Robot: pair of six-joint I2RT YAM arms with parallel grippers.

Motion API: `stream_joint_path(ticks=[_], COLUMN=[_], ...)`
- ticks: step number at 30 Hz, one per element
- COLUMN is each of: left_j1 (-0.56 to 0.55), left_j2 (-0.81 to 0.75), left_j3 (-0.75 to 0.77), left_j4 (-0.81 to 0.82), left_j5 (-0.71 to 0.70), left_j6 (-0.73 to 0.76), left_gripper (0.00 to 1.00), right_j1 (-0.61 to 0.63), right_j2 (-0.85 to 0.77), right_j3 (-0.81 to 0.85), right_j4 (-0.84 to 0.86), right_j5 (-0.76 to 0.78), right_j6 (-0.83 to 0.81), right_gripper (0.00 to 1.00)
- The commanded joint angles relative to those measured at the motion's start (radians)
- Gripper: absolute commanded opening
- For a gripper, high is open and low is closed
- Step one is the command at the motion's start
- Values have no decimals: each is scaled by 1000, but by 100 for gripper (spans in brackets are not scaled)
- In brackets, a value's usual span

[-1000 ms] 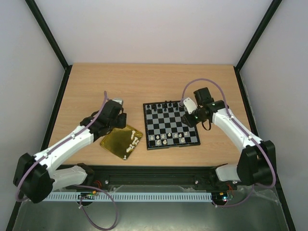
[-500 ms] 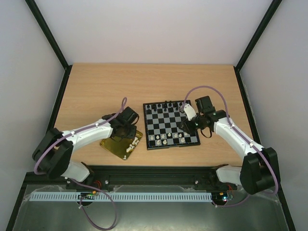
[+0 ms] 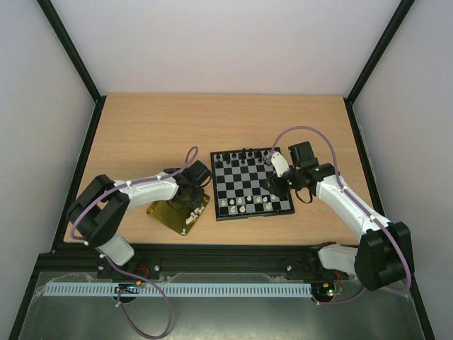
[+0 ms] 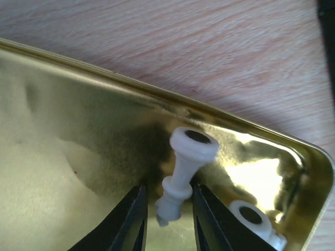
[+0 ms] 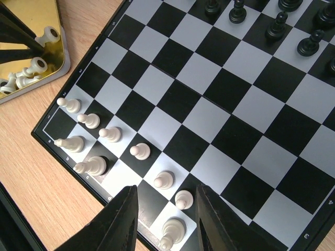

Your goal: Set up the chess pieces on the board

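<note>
Chess pieces [image 5: 111,134]: nine white stand on the board [image 5: 225,94], six in the pawn row and three behind it at the near edge. The rest lie in the gold tray [image 4: 63,172].

Change over the last second: my left gripper [image 4: 168,189] swung in from beside the tray and dropped over its board-side end. Its jaws are narrowing around one lying white piece [image 4: 184,162]. One finger touches it and a sliver of gap shows opposite, so it is no pinch yet. My right gripper [image 5: 166,189] stayed about where it was over the board's right side, spread and empty.

Judgement: next pick under way.

Tray count: two in the left wrist view; the right wrist view shows a cluster, number unclear. Black pieces [image 5: 277,26]: at least six, view cropped.
</note>
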Motion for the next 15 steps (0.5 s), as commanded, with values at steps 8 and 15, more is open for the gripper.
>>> stream_joint_path(ticks=[8, 15], left_j1=[-3, -3], left_j2=[103, 28], left_j3=[39, 58], left_j4=[32, -51], left_j5=[-16, -36], left_j6=[27, 32], left_gripper=[14, 8], right_j1=[-3, -2], right_j2=[-3, -3], right_j3=[-18, -13], right_j4=[-11, -21], right_j5=[-17, -44], right_j6=[-17, -27], right_gripper=[33, 33])
